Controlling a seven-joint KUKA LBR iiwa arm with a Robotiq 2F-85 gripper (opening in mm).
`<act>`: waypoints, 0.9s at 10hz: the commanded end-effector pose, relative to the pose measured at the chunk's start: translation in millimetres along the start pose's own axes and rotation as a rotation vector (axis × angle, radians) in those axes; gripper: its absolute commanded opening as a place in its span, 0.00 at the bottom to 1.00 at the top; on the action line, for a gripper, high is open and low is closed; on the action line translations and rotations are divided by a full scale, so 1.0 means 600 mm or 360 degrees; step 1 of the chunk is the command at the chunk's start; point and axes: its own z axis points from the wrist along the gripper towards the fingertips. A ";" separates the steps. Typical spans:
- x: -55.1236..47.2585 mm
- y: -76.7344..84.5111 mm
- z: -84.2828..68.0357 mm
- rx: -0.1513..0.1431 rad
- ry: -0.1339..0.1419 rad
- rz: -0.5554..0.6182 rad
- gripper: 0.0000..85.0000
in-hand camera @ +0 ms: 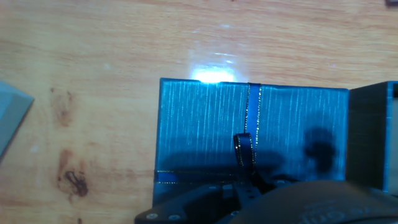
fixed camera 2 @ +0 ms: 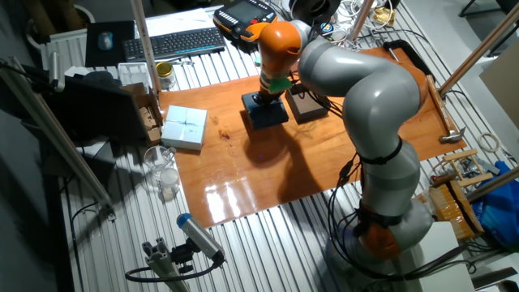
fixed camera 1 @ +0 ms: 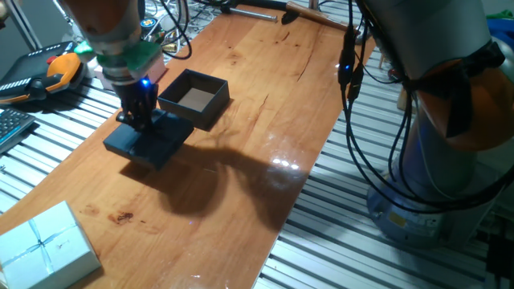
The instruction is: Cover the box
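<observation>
The box is a small black square one, open, with a brown floor; it stands on the wooden table and also shows as the box and as the dark wall of the box at the right edge. Right beside it, lifted off the wood, hangs its dark lid, also seen as the lid and the lid with a thin ribbon across it. My gripper is holding the lid up, its fingers drawn together around the ribbon loop.
A pale blue ribboned box sits near the table's corner; its grey corner shows at the left. An orange-and-black pendant and a keyboard lie off the table. Cables hang at the far edge.
</observation>
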 end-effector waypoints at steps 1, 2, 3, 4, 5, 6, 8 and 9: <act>0.002 -0.012 -0.002 0.0002 0.0000 -0.0001 0.00; 0.003 -0.023 -0.001 0.0007 -0.0002 -0.0004 0.00; 0.006 -0.032 0.002 0.0005 -0.0004 0.0004 0.00; 0.007 -0.042 0.005 -0.0002 -0.0007 0.0014 0.00; 0.009 -0.051 0.006 -0.0014 -0.0011 0.0022 0.00; 0.012 -0.056 0.006 -0.0011 -0.0013 0.0027 0.00; 0.014 -0.060 0.008 -0.0012 -0.0001 0.0034 0.00; 0.014 -0.060 0.008 -0.0015 -0.0001 0.0049 0.00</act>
